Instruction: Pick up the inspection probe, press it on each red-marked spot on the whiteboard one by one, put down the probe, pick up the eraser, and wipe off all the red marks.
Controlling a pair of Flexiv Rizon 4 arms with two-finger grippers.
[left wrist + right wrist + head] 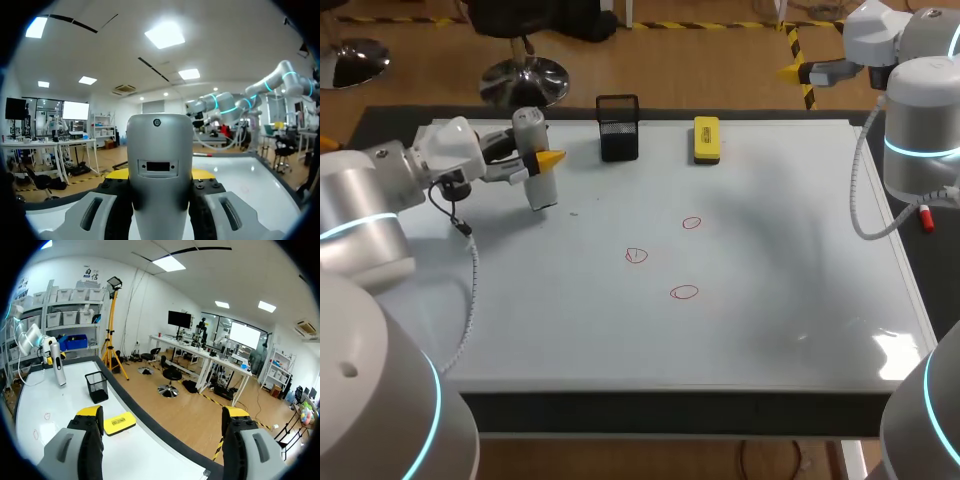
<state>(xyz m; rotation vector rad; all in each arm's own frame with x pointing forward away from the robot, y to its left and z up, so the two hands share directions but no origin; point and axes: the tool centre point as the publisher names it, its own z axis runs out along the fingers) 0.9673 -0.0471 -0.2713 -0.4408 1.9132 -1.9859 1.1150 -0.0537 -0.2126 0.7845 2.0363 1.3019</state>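
Note:
The grey inspection probe [537,165] stands nearly upright over the far left of the whiteboard [770,300], and my left gripper [548,160] is shut on its middle. In the left wrist view the probe [160,165] fills the gap between the fingers. Three red circles [691,222], [636,256], [684,292] lie mid-board, well right of the probe. The yellow eraser [706,138] lies flat at the far edge. My right gripper [800,72] hangs open and empty beyond the far right corner; its wrist view shows the eraser [119,422], the probe [59,367] and red marks [47,416].
A black mesh holder [618,128] stands at the far edge between the probe and the eraser, also visible from the right wrist as the holder [96,386]. A red-capped marker [926,217] lies off the board's right edge.

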